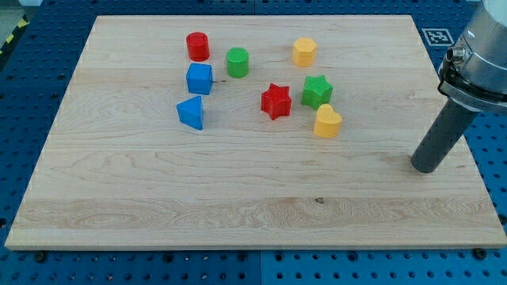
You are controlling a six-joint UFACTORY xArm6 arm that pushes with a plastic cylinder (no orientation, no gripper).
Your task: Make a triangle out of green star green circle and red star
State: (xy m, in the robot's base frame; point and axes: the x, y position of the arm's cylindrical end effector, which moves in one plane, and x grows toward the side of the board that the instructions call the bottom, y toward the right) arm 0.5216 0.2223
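The green star (316, 91) sits right of the board's middle, close to the red star (276, 100) on its left. The green circle (237, 62) stands further to the upper left. My tip (428, 167) rests on the board near its right edge, well to the right of and below all the blocks, touching none of them.
A yellow heart (327, 122) lies just below the green star. A yellow hexagon (304, 51) is above it. A red cylinder (197, 46), a blue cube (200, 78) and a blue triangle (191, 112) stand at the left. The wooden board (158, 206) lies on a blue pegboard.
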